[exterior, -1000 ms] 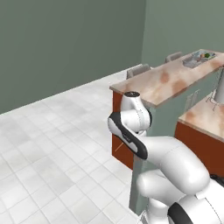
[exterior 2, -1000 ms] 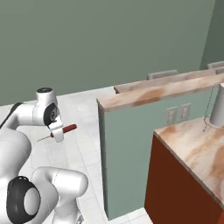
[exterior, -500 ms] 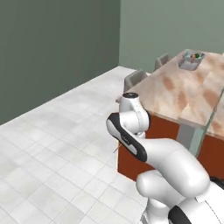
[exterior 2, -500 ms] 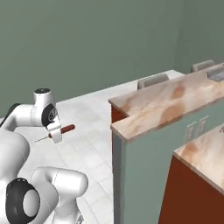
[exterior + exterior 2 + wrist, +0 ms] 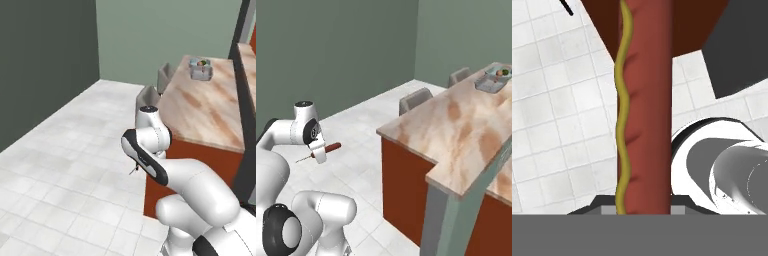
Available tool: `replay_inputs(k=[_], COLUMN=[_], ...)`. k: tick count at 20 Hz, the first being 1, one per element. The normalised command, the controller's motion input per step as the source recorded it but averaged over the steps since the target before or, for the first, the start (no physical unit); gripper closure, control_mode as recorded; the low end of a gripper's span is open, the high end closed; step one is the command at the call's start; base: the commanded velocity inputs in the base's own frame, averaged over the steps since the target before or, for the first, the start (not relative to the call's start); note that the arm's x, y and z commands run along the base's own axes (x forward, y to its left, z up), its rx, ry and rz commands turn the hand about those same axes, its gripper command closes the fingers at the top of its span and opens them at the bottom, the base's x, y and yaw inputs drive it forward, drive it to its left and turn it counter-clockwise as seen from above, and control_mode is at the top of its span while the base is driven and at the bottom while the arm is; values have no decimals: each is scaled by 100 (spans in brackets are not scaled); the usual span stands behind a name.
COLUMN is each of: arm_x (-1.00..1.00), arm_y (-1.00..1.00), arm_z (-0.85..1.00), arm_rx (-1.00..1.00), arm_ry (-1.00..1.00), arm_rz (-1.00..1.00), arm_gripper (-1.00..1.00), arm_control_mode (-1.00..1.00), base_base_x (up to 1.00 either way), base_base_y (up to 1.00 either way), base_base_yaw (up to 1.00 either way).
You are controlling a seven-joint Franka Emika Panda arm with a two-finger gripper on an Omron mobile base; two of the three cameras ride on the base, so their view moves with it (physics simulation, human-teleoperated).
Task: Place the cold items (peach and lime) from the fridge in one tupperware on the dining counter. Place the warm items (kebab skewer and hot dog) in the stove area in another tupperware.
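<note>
The end effector (image 5: 320, 152) is clenched on the hot dog (image 5: 644, 100), held sideways over the floor, while the grey tupperware (image 5: 491, 83) sits well apart, ahead-right on the table's (image 5: 456, 130) far end.

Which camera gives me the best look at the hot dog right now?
The hand view: the hot dog runs up the frame from the gripper, its yellow mustard line plain. The right base view shows it small, sticking sideways out of the gripper over the tiled floor. In the left base view the arm blocks it.
</note>
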Motion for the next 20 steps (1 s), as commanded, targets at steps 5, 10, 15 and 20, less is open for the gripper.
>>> replay_inputs(k=[5,10,15,20], arm_x=[0,0,0,0], arm_y=[0,0,0,0], arm_z=[0,0,0,0], arm_rx=[0,0,0,0], arm_ry=[0,0,0,0], arm_rz=[0,0,0,0], arm_gripper=[100,100,100,100], arm_control_mode=[100,100,100,100], base_base_x=[84,85,84,85], base_base_y=[99,99,98,95], base_base_yaw=[-44,-44,-44,-46])
